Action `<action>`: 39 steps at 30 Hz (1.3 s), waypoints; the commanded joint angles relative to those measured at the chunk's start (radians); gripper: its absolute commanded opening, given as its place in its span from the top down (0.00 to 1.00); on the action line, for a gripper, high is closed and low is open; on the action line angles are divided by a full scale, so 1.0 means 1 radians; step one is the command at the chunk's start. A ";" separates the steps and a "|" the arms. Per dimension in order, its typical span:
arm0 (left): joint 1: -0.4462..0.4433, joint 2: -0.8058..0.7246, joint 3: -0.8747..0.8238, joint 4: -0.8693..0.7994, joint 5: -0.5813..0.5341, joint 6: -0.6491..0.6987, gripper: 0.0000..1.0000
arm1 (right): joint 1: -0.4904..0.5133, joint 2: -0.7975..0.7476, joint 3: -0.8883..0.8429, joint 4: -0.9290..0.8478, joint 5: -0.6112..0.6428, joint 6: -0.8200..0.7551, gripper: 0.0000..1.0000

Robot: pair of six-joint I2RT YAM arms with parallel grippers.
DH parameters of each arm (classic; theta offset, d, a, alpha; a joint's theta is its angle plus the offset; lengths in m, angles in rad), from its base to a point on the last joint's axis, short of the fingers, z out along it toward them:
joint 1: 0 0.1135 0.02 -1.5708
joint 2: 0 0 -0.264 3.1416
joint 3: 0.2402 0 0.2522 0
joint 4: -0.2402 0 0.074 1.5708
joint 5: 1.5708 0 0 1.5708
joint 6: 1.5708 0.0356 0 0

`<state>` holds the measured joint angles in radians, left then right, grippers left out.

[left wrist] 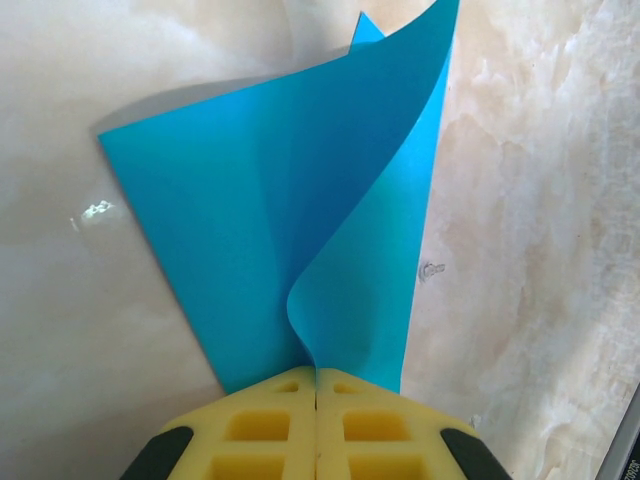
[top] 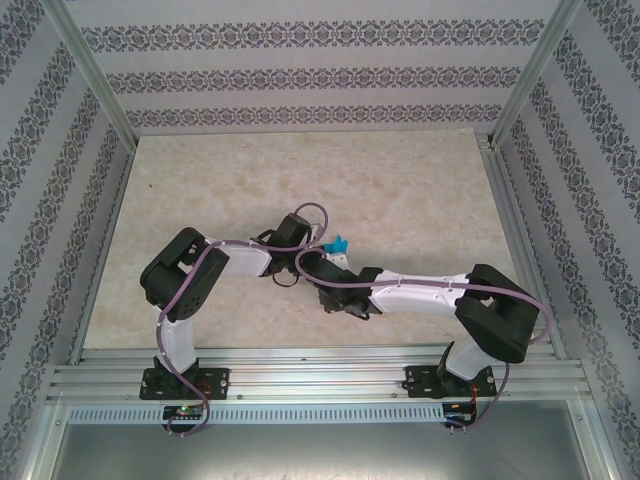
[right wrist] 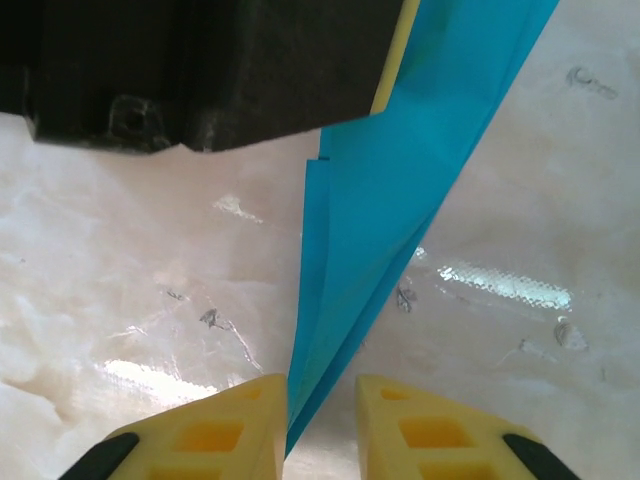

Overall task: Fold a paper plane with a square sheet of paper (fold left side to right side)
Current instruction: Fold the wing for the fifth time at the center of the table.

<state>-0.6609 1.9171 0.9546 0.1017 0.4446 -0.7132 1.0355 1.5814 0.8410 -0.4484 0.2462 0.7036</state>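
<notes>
Left wrist: paper in hand

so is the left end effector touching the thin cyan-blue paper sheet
Touching. Left wrist view: the left end effector is shut on the thin cyan-blue paper sheet, pinching its near edge.

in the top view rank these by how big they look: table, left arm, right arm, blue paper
1. table
2. right arm and left arm: they look about alike, so not ranked apart
3. paper: a small bit shows between the arms, the rest is hidden
</notes>
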 commanded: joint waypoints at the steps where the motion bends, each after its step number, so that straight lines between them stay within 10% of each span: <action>1: 0.010 0.030 0.004 -0.004 0.002 0.003 0.93 | 0.019 0.015 0.040 -0.044 0.045 -0.015 0.79; 17: 0.010 0.047 0.016 -0.010 -0.003 -0.003 0.94 | 0.110 0.123 0.117 -0.216 0.164 -0.013 0.91; 39: 0.010 0.048 0.016 -0.015 0.000 0.005 0.95 | 0.126 0.131 0.127 -0.218 0.151 -0.013 0.82</action>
<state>-0.6609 1.9301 0.9676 0.1059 0.4599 -0.7132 1.1522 1.7008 0.9558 -0.6388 0.4000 0.6819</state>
